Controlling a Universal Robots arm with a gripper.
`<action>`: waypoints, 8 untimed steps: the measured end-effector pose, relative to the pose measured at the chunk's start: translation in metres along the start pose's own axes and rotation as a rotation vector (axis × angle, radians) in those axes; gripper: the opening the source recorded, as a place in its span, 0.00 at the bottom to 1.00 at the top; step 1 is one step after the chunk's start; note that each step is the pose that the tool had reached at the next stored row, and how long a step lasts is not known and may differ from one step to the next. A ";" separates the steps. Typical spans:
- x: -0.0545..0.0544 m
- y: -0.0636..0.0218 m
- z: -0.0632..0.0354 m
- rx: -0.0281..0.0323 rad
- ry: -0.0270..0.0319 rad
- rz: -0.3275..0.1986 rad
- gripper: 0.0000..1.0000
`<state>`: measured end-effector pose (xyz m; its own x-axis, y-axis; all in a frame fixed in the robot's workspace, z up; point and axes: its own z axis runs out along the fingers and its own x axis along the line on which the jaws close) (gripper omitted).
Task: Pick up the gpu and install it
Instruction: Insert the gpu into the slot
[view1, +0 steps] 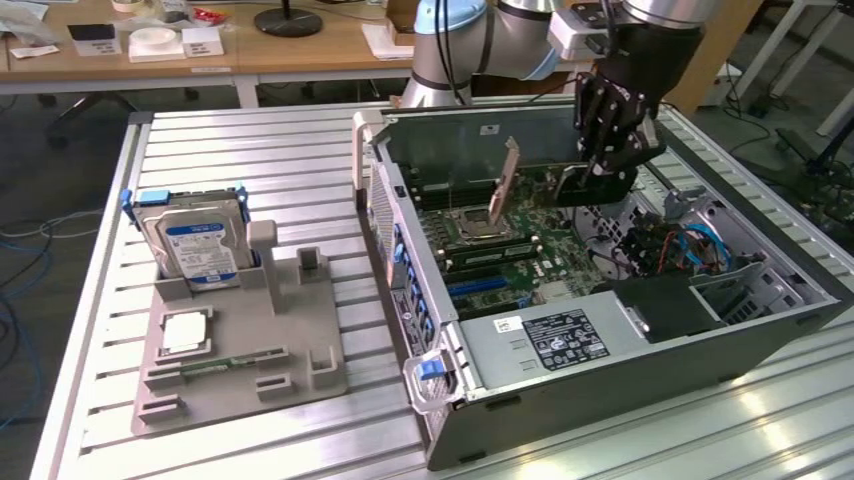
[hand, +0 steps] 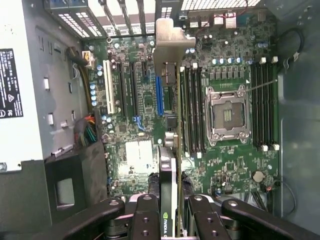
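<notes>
- One black metal robot gripper (view1: 587, 190) is over the big open grey computer case (view1: 641, 340). Its fingers (hand: 145, 220) are partly closed and pinch the gpu from both flat sides.
- The gpu (hand: 169, 170) is a thin, flat card with a green board, a black cooler on one face and a silver metal end bracket (hand: 167, 45).
- It stands on its thin edge over the green motherboard (hand: 135, 150). The gripper has it at one end, and the bracket is at the far end, by the back wall of the case.
- In the wrist view the card runs along just beside the long blue slot (hand: 159, 95) and the black memory sticks (hand: 192, 110). I cannot tell if its lower edge touches the board or hangs above it.
- Some guesses about how it handles:
  - It looks light, so a soft squeeze should be enough.
  - It looks stiff and should not flop.
  - It looks easy to hurt, with many tiny parts on the board.
  - Holding it far from the middle may let the bracket end dip.
- A good place to hold seems to be the flat faces near the top edge, away from the lower edge that goes into the slot.
- Well apart, on the ribbed metal table (view1: 267, 150), a silver hard drive with a blue-white label (view1: 198, 245) stands in a grey plastic holder (view1: 240, 370).
</notes>
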<state>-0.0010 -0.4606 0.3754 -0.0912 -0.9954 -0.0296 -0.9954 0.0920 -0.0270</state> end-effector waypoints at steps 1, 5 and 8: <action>0.000 0.0003 0.0006 0.0000 0.0000 0.000 0.27; 0.000 0.0027 0.0071 0.0001 -0.0001 0.000 0.27; 0.001 0.0051 0.0122 0.0000 0.0001 0.000 0.27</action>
<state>-0.0058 -0.4606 0.3630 -0.0911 -0.9954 -0.0295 -0.9954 0.0919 -0.0270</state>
